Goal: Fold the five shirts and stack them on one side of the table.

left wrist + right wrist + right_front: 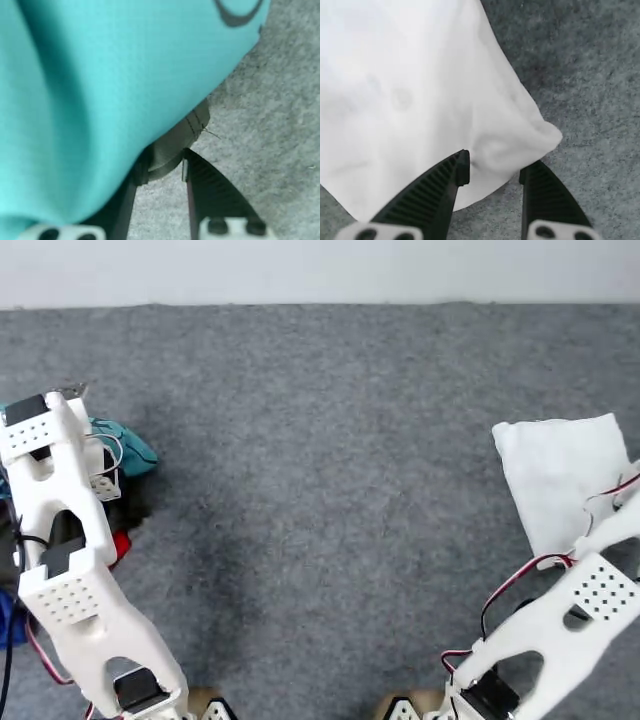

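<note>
Two shirts: right end effector (494, 167) open around a corner of the white shirt (555, 475), right edge; teal shirt (100, 90) smothers left end effector (164, 167), can't tell its grip.

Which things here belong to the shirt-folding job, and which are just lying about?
Job:
teal shirt
white shirt, folded
red cloth and blue cloth beside the left arm, probably more shirts

Not the job:
grey table cover
wall behind the table
</note>
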`<state>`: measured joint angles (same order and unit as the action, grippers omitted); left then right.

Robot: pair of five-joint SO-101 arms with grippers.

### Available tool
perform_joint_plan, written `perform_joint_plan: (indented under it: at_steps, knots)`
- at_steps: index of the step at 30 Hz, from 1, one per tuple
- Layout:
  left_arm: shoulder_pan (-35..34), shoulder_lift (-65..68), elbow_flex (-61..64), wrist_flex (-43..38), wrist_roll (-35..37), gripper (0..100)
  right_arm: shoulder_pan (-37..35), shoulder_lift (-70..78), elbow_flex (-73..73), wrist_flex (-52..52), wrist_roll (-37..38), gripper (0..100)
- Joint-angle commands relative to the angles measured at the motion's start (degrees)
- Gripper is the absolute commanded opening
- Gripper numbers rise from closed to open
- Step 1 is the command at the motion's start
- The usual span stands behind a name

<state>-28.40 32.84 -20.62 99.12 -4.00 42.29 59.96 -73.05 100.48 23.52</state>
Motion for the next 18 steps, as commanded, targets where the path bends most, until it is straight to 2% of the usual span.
perform_joint_plan:
  at_steps: [1, 9, 18]
  knots:
    - [-0.35, -2.37, -0.13, 0.7, -0.88, 13, 0.48, -4.97, 1.76, 2.51, 0.79, 18.6]
    - [-0.35, -2.37, 0.84, 0.53, -0.88, 13, 4.26, -5.32, 16.7, 2.51, 4.57, 18.7]
    - [-0.35, -2.37, 2.95, 0.35, -0.97, 13, 11.74, -11.38, 13.27, 2.42, -0.53, 18.7]
